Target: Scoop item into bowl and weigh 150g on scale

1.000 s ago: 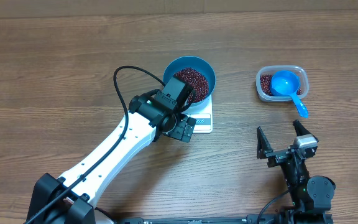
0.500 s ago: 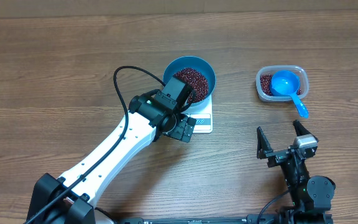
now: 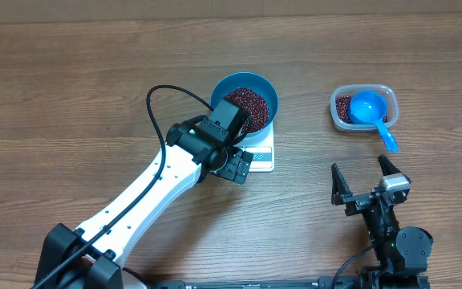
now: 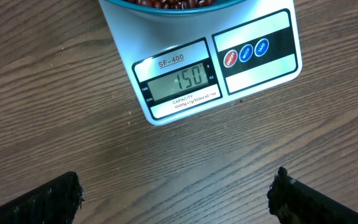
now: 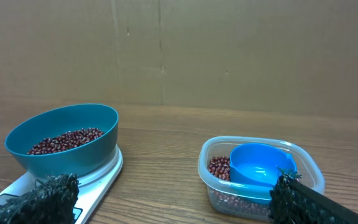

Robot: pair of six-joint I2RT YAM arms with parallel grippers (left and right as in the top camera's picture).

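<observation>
The deep blue bowl point(image 3: 269, 90) point(image 5: 67, 155) holds a heap of dark red-brown beans point(image 3: 245, 103) point(image 5: 67, 139) and stands on the white scale point(image 3: 263, 152) point(image 4: 260, 68) point(image 5: 101, 182). In the left wrist view the scale's display reads 150. My left gripper point(image 3: 233, 163) point(image 4: 176, 193) hovers open over the table just in front of the scale, with nothing between its fingers. Near the front edge at the right, my right gripper point(image 3: 365, 181) point(image 5: 179, 199) is also open and empty, facing the bowl and the tub.
At the back right a clear plastic tub point(image 3: 334, 103) point(image 5: 205, 163) holds more beans and a small blue scoop point(image 3: 367, 107) point(image 5: 260, 165), whose handle sticks out over the tub's near rim. A brown cardboard wall rises behind the table.
</observation>
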